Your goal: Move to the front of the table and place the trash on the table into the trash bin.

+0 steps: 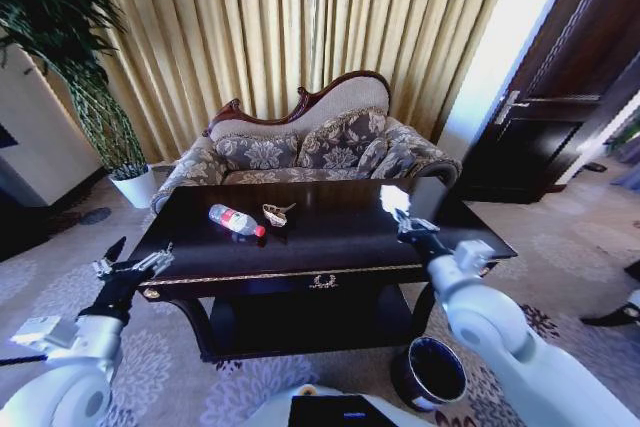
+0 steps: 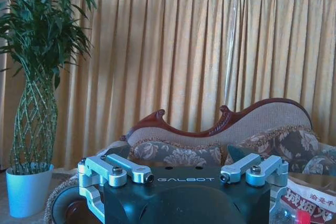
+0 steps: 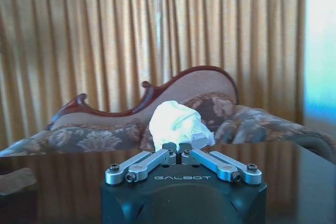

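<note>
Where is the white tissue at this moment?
The right gripper holds the tissue above the table's right part, right of the wrapper and the bottle.

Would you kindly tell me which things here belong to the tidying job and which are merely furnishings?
Job:
- table
- plastic bottle
- tan wrapper
- white tissue, pinched in the right claw above the table
- trash bin on the floor
- left claw, open beside the table's corner

Furnishings:
- sofa
- curtains
- potted plant
- door
</note>
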`<state>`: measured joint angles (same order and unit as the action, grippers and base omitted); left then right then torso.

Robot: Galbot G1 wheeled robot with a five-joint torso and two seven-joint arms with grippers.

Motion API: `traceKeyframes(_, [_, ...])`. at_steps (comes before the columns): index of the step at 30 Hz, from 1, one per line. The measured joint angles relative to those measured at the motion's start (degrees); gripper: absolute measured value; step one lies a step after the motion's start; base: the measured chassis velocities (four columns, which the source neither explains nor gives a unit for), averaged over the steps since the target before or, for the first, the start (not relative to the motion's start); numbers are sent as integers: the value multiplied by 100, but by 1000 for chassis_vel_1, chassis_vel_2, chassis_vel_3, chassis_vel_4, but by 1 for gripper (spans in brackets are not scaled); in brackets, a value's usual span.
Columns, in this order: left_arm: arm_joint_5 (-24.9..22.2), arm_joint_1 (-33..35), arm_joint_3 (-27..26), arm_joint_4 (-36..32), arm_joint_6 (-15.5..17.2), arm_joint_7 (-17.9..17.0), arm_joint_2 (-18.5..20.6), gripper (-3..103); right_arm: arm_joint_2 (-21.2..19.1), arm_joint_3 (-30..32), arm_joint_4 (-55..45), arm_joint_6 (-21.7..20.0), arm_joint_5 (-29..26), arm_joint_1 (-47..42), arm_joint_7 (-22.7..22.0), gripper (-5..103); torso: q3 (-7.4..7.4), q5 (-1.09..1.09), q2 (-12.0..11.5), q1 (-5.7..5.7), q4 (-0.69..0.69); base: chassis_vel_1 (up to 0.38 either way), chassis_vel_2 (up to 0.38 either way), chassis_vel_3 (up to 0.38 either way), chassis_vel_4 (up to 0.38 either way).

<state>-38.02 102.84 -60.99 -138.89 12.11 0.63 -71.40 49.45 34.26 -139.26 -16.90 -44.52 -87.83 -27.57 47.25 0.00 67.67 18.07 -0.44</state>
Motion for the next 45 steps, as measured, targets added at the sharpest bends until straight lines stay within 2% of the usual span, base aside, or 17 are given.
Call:
traceKeyframes(4, [-108,-10,6,29,2,10,121,100,342,274,-150,96,380,-611,142,0,0,0,0,0,0,0,0,0,0])
traceKeyframes(17, [-160,-89,230,-54,135,-11,287,100,855,351,-428,124,882,-1213,177,0,0,0,0,1,1,0,0,0,0])
traceKeyframes(30, [-132,-64,328,-138,185,-18,276,100,1027,319,-414,150,1057,-1311,189,0,1,0,0,1,1,53,-57,-54,61])
traceKeyframes(36, [59,-46,243,-202,315,-16,291,100,1029,298,-408,154,1074,-1292,196,0,0,0,0,1,1,74,-80,-72,89])
traceKeyframes(45, [96,-30,192,-257,379,-5,290,100,1088,244,-403,208,1170,-1299,228,0,1,0,0,1,1,69,-74,-73,74])
